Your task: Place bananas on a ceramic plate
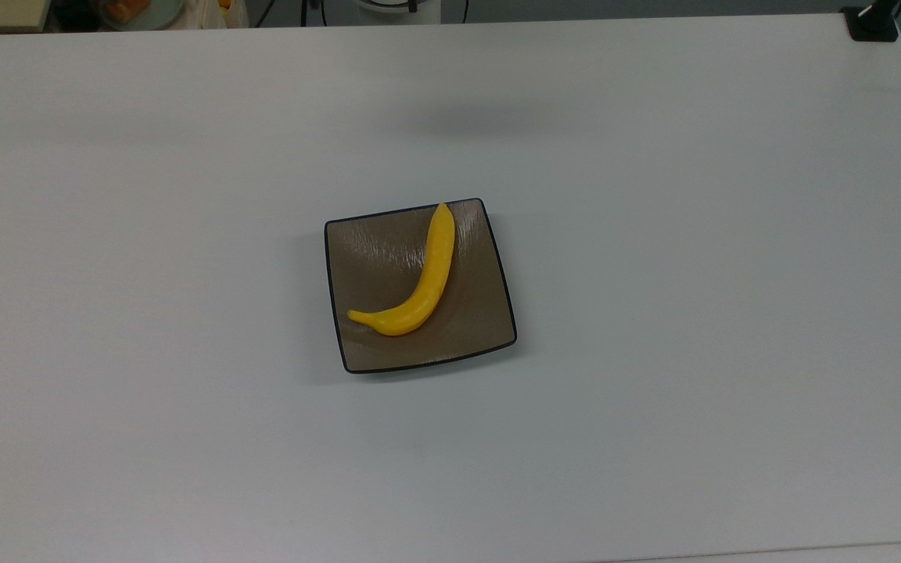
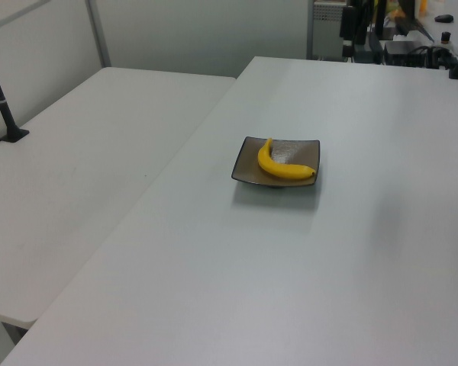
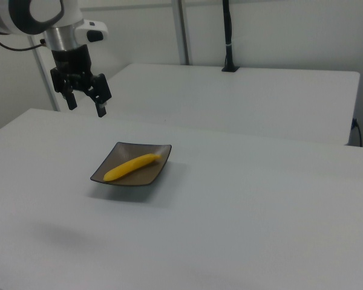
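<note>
A single yellow banana [image 1: 419, 285] lies diagonally across the square brown ceramic plate [image 1: 372, 250] with a black rim, mid-table. The left view has the banana [image 2: 278, 164] curved along the plate [image 2: 248, 156], and the right view has the banana [image 3: 132, 167] lying inside the plate [image 3: 154, 175]. In the right view my gripper [image 3: 86, 107] hangs open and empty in the air, up and to the right view's left of the plate, well apart from it.
The white table [image 1: 654, 313] spreads wide around the plate. A second white table [image 2: 76, 168] stands beside it. Dark camera-stand bases [image 1: 873, 23] sit at a far corner. Equipment and cables [image 2: 382, 30] crowd the table's far end in the left view.
</note>
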